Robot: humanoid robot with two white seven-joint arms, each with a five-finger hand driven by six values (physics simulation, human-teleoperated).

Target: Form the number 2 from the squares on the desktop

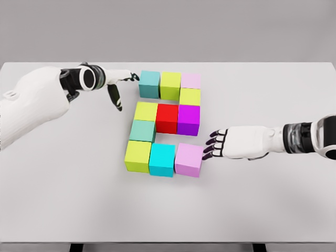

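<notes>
We saw the cubes laid out on the white table (63,199) in a 2 shape, all touching their neighbours. Top row: teal cube (149,84), lime cube (170,85), pale pink cube (190,81). Below the pink one sat a yellow-green cube (190,96). Middle row: yellow cube (145,111), red cube (167,118), magenta cube (188,119). Under the yellow one sat a muted teal cube (142,130). Bottom row: another yellow-green block (137,156), cyan cube (161,160), lilac cube (188,160).

The left hand (118,86) reached in from the upper left, fingers spread and holding nothing; some fingertips pointed toward the teal cube at the top-left corner, just beside it, while one finger hung down toward the table. We could not tell whether it touched the cube.

The right hand (220,143) came in from the right, fingers loosely extended and holding nothing, with dark fingertips (208,149) right at the lilac cube's right side, at the end of the bottom row. Contact looked likely, but we could not confirm it.
</notes>
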